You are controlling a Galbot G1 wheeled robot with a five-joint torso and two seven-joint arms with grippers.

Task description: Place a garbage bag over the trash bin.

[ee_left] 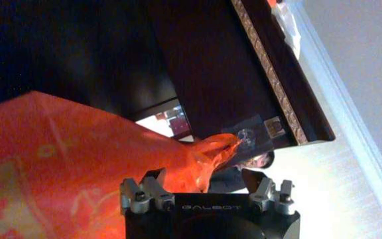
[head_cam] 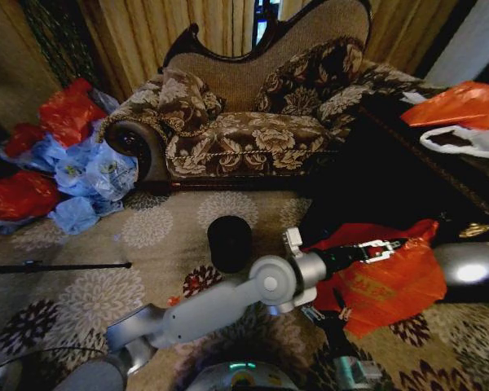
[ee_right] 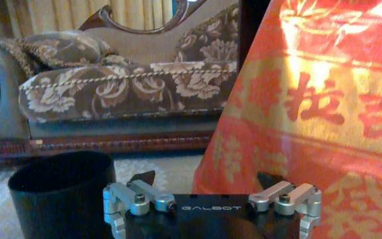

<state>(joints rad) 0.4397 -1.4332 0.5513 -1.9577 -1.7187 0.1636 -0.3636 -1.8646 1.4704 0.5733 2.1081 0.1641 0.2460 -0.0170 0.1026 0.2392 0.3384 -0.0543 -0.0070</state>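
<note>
Red garbage bag (head_cam: 391, 285) sits between left fingers (ee_left: 156, 178) — grip unclear — beside open right fingers (ee_right: 143, 178).

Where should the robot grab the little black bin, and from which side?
Probably take the bin by its round rim, coming from above. It stands upright on the carpet with its mouth open, so one finger could slip inside the wall. Its smooth sides may be too wide to squeeze.

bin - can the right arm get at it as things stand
Probably yes: the bin stands on carpet just beside the open right pincer, with nothing between them. The orange bag hangs on its other side; the left arm crossing nearby may crowd it.
</note>
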